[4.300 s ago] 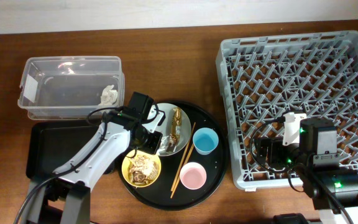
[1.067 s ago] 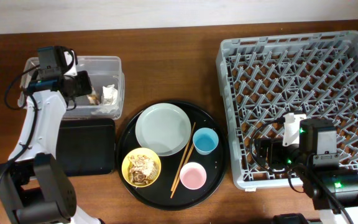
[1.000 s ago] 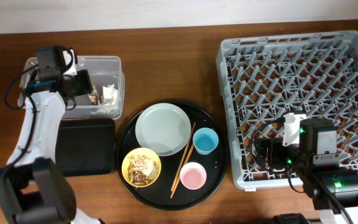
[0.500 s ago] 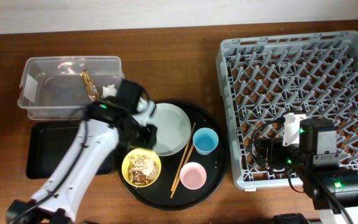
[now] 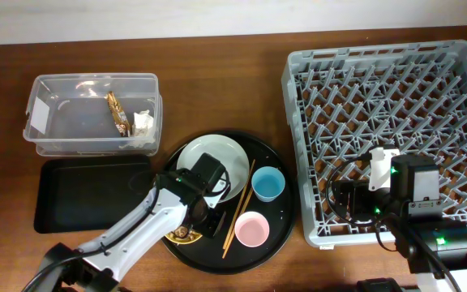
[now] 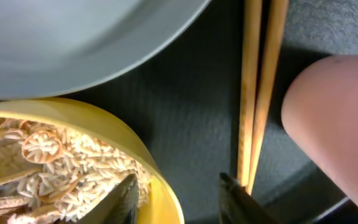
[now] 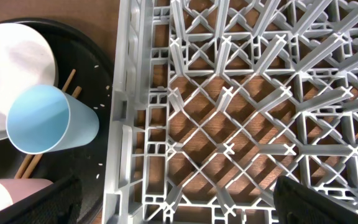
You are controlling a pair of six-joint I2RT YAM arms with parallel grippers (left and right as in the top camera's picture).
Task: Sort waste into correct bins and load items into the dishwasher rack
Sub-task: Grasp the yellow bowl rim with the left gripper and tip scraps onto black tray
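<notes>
My left gripper (image 5: 199, 221) is open low over the yellow bowl (image 6: 160, 199). One finger is inside on the brownish food scraps (image 6: 55, 162) and the other is outside beside the wooden chopsticks (image 6: 260, 93), so the jaws straddle the rim. The grey-green plate (image 5: 225, 154), blue cup (image 5: 267, 184) and pink cup (image 5: 251, 229) sit on the same round tray. The clear box (image 5: 55, 122) holds a white tissue (image 5: 142, 122) and the brown-gold wrapper (image 5: 117, 113). My right gripper (image 7: 179, 211) is open and empty above the front left corner of the dishwasher rack (image 5: 387, 122).
The shallow black rectangular tray (image 5: 87, 195) lies in front of the clear box. The large round black tray (image 5: 278, 219) sits between it and the rack. The left arm crosses the round tray's front left part.
My left arm left the clear box, where the wrapper now lies, and swung right and down over the yellow bowl. The right arm has not moved.
</notes>
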